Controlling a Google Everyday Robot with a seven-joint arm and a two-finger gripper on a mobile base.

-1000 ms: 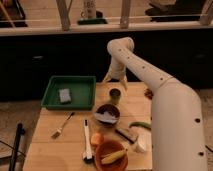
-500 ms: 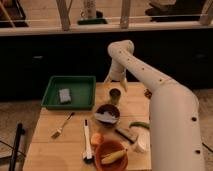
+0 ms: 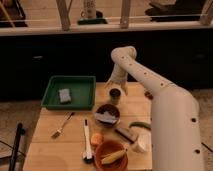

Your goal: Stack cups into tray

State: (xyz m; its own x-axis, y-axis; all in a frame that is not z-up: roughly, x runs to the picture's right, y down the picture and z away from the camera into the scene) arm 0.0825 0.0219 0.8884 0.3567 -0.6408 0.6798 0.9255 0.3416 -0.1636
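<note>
Change: my gripper has come down a little toward the cup since the earlier frames; my arm still reaches across the table's far edge.
Gripper: the gripper (image 3: pixel 119 86) hangs at the back of the table, right over the cup and close to its rim; from here I can't say whether it has contact.
Cup: one cup (image 3: pixel 115 95) stands upright near the far edge, between the tray and the arm, just behind the dark bowl (image 3: pixel 107 114). I make out only this one; it looks dull and dark, probably the metal one.
Tray: the tray (image 3: pixel 80 98) sits at the far left corner, with a small grey block (image 3: pixel 64 95) lying inside and bare floor beside it.
Handling: I judge the cup light, rigid and smooth-walled, so likely to slip in a weak pinch. I'd take it across the rim or upper wall, squarely, and keep it upright on the way over.
Clutter: fork (image 3: pixel 62 126), a white utensil (image 3: pixel 86 140), an orange bowl (image 3: pixel 111 152) holding a banana (image 3: pixel 115 155), all nearer me and off the path to the tray.
</note>
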